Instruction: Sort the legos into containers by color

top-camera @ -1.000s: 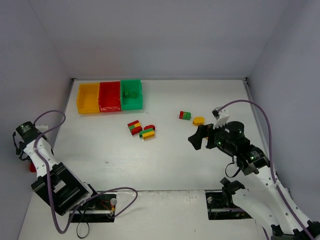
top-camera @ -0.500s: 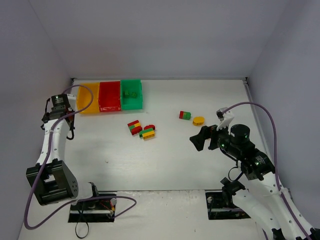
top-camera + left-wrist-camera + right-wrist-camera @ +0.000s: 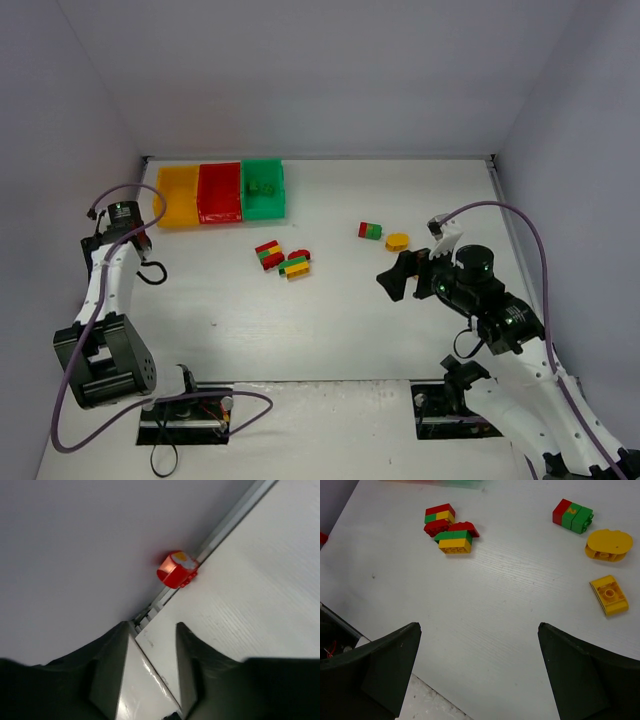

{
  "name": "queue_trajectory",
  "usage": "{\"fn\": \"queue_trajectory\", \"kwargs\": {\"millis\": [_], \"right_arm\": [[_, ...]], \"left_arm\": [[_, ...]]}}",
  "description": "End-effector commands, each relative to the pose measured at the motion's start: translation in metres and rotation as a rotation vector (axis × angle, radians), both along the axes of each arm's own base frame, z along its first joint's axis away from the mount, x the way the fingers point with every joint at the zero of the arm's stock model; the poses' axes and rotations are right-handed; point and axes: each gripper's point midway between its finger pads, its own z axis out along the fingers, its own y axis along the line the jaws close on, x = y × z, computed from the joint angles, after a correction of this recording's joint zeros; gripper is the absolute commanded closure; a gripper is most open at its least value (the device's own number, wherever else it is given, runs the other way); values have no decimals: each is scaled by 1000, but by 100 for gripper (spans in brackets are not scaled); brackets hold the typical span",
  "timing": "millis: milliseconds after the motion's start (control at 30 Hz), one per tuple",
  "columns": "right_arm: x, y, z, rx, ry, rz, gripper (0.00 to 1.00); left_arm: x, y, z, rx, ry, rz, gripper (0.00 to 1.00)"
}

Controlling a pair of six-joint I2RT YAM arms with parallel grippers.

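Observation:
The containers stand joined in a row at the far left: yellow [image 3: 175,195], red [image 3: 219,192] and green [image 3: 263,190]. Legos lie mid-table: a red-green-yellow clump [image 3: 268,254] [image 3: 440,515], a green-on-yellow stack [image 3: 295,266] [image 3: 453,541], a red-green brick [image 3: 370,231] [image 3: 572,516], a round yellow piece [image 3: 397,241] [image 3: 609,544] and a flat yellow brick [image 3: 609,595]. A red lego [image 3: 176,570] lies against the left wall. My left gripper [image 3: 151,626] points at it from a distance, jaws narrowly apart and empty. My right gripper [image 3: 395,277] [image 3: 477,625] hovers wide open, nearer than the legos.
A small green piece [image 3: 265,187] lies inside the green container. The left wall and the table's edge rail [image 3: 235,510] run close by the left gripper. The right arm's cable [image 3: 500,210] arches above its wrist.
The left arm swung up from the near-left corner towards the yellow container, then drew slightly back. Its jaws went from shut to apart. The right arm barely shifted.

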Motion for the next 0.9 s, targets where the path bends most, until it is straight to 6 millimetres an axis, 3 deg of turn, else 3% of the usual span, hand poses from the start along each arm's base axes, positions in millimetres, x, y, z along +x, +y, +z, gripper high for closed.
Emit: {"fn": "queue_trajectory", "kwargs": {"millis": [0, 33, 67, 167, 200, 333, 567, 700, 867], "right_arm": [[4, 10, 18, 46, -38, 25, 0], [4, 10, 17, 47, -35, 27, 0], [3, 11, 16, 49, -30, 29, 0], [2, 12, 15, 52, -25, 35, 0], [2, 12, 15, 51, -23, 36, 0], [3, 13, 13, 50, -13, 42, 0], [3, 14, 14, 54, -10, 43, 0], [3, 15, 11, 53, -2, 44, 0], [4, 15, 8, 46, 6, 45, 0]], "left_arm": [[-21, 15, 10, 99, -56, 217, 67], [-23, 17, 12, 120, -73, 264, 71], [-39, 21, 13, 175, -6, 333, 74], [-40, 23, 11, 155, -43, 450, 71], [-37, 20, 6, 129, -62, 470, 45], [-32, 12, 1, 69, -150, 529, 19], [-25, 11, -28, 24, -264, 625, 15], [-32, 11, -50, -28, -311, 718, 15], [-38, 19, -59, -59, -365, 781, 15]]}}
